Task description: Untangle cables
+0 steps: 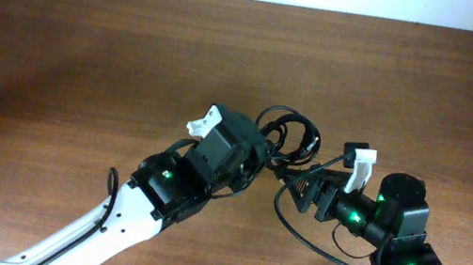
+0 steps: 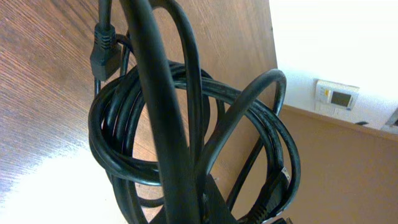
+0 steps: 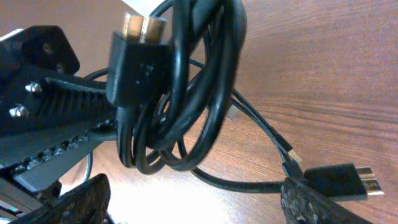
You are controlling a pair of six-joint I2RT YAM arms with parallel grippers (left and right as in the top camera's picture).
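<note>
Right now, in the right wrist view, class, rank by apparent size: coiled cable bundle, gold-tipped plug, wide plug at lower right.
1. coiled cable bundle
2. gold-tipped plug, possibly enlarged by nearness to camera
3. wide plug

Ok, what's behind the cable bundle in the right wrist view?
The left gripper, shut on the cable bundle, and wooden table show behind it. A thin plug lead trails right. The fingertips' contact is covered by the coils.

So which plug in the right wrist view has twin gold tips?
The black plug top left, against the coiled cables; the other two sit lower right.
</note>
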